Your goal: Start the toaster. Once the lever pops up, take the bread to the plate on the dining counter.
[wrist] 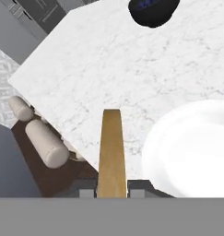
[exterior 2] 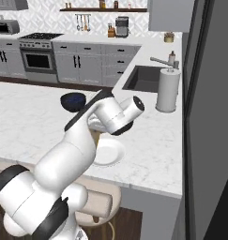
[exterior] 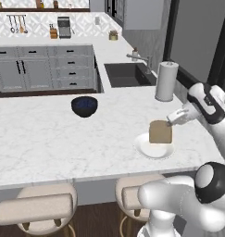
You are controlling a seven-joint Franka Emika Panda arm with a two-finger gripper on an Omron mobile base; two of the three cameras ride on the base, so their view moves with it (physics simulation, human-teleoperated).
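Left base view: my end effector [exterior: 170, 121] clamps the flat tan-brown toast slice [exterior: 160, 132] by one edge, upright over the round white plate [exterior: 144, 147] on the white marble table [exterior: 49, 139]. Letting go now could tip it off the rim.

Right base view: my arm hides the slice.

Hand view: slice edge-on between my fingertips [wrist: 87, 193], plate off-centre. No readable writing.

Even, bright, shadowless rendered light, soft and slightly blurry throughout, with no glare and no edge distortion.
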